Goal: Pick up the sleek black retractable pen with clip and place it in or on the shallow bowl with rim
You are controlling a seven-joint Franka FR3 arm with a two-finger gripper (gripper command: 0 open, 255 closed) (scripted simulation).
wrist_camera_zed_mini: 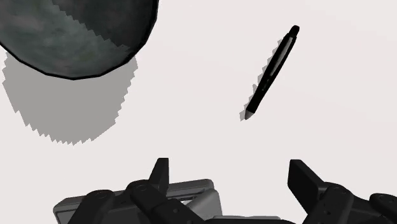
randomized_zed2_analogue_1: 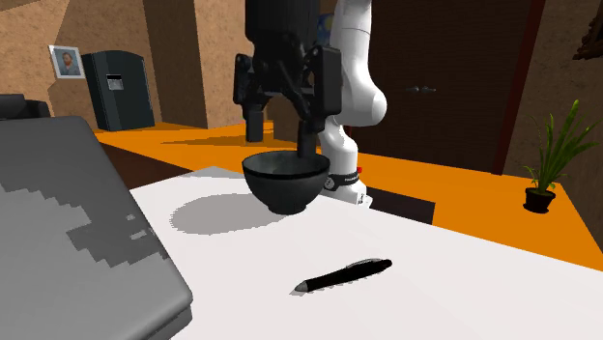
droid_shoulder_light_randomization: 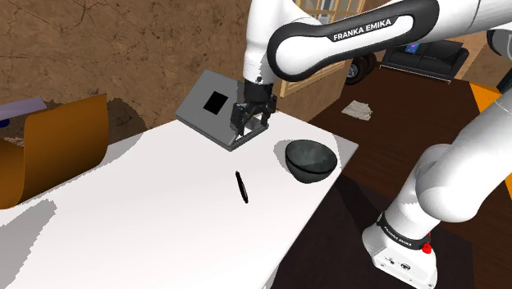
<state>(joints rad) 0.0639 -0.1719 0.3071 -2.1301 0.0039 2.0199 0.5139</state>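
Shoulder view: white table (droid_shoulder_light_randomization: 148, 222) carries 1 black pen (droid_shoulder_light_randomization: 241, 186), 1 dark bowl (droid_shoulder_light_randomization: 308, 171) and 1 flat grey slab (droid_shoulder_light_randomization: 197, 111) with a black square on its top face. The pen lies flat on the bare tabletop, towards that view's left of the bowl and apart from it, nothing touching it. The bowl sits upright near the table edge on that view's right, with nothing in it. The gripper (droid_shoulder_light_randomization: 249, 123) hangs in the air, seen against the slab's near corner, fingers pointing down. Second exterior view: gripper (randomized_zed2_analogue_1: 281, 135) seen from across the table, its 2 fingers (randomized_zed2_analogue_1: 254, 124) standing apart with nothing between them; it is above the table, and in this picture it overlaps the rim of the bowl (randomized_zed2_analogue_1: 284, 193), though I cannot tell whether it is directly over the bowl. The pen (randomized_zed2_analogue_1: 345, 275) lies nearer this camera, to the second exterior view's right of the bowl, its clip end away from the slab (randomized_zed2_analogue_1: 77, 241). The bowl casts a round shadow on the table (randomized_zed2_analogue_1: 464, 280). Background: dark cabinet (randomized_zed2_analogue_1: 118, 90), potted plant (randomized_zed2_analogue_1: 546, 159) on an orange floor. Wrist view: fingers (wrist_camera_zed_mini: 161, 175) wide apart and empty, gripper (wrist_camera_zed_mini: 230, 167) well above the surface; the pen (wrist_camera_zed_mini: 271, 71) lies ahead of the right-hand finger, the bowl (wrist_camera_zed_mini: 76, 38) lies off beyond the other finger, and bare table (wrist_camera_zed_mini: 191, 95) separates the 2.
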